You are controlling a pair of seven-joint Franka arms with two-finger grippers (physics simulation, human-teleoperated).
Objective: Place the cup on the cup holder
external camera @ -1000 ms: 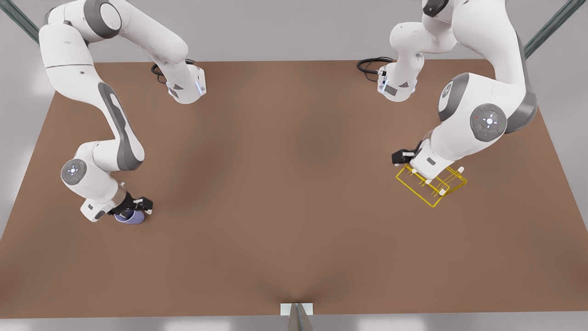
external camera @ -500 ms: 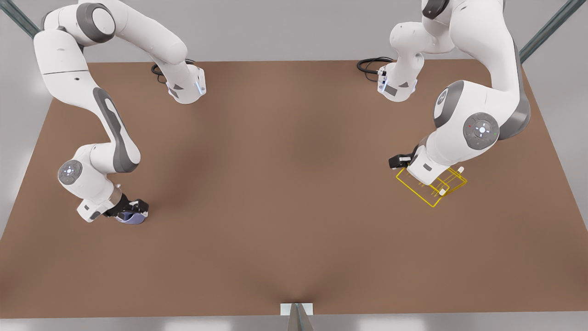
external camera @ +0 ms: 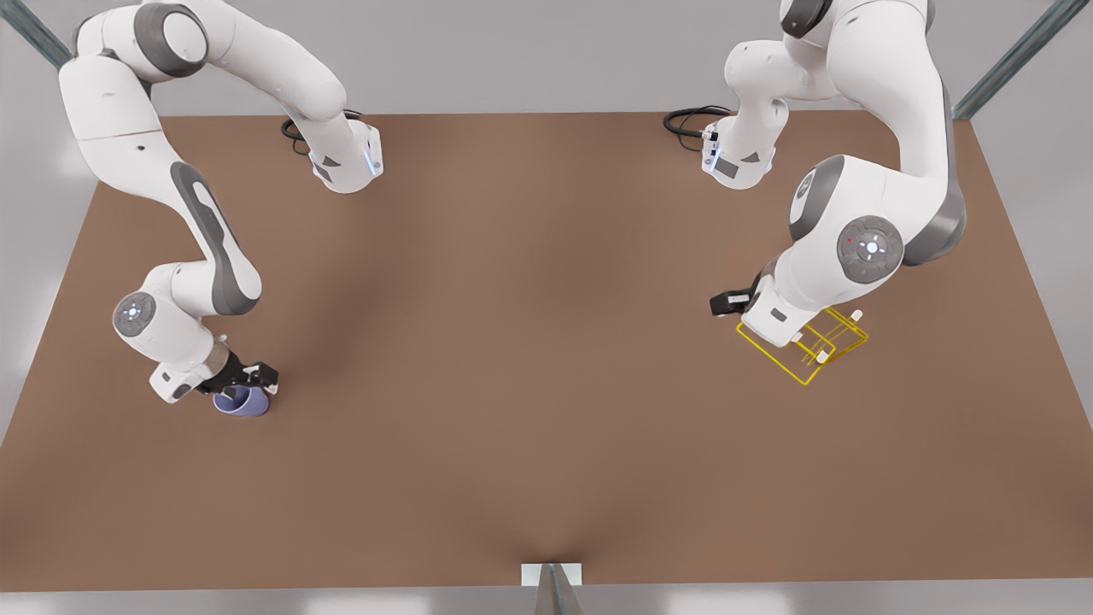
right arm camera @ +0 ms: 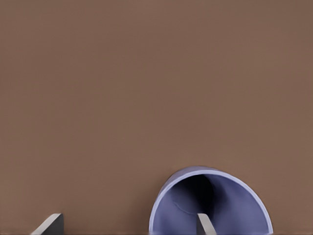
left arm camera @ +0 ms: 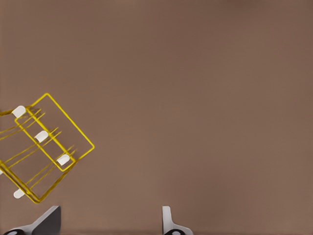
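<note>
A lavender-blue cup (external camera: 242,401) lies at the tips of the right gripper (external camera: 254,382) on the brown table (external camera: 529,359), at the front view's left. The cup's open mouth faces up toward the wrist camera. In the right wrist view, one fingertip (right arm camera: 204,224) sits inside the cup (right arm camera: 210,203), by its near wall, and the other fingertip (right arm camera: 50,223) stands well outside, so the jaws straddle that wall. They are spread apart and not clenched on it.

Well apart across the table, at the front view's right, the left gripper (external camera: 733,302) hangs over the bare table just beside a corner of the yellow wire cup holder (external camera: 803,342). Its wrist partly covers the rack. In the left wrist view its two fingertips (left arm camera: 168,223) are spread wide with nothing between them, and the cup holder (left arm camera: 41,149) lies off to one side of them, not under them. The rack rests flat on the table with white-capped pegs (left arm camera: 40,136) rising from its wires. The cup is nowhere near the holder; it stays by the right gripper on the opposite side of the table.
</note>
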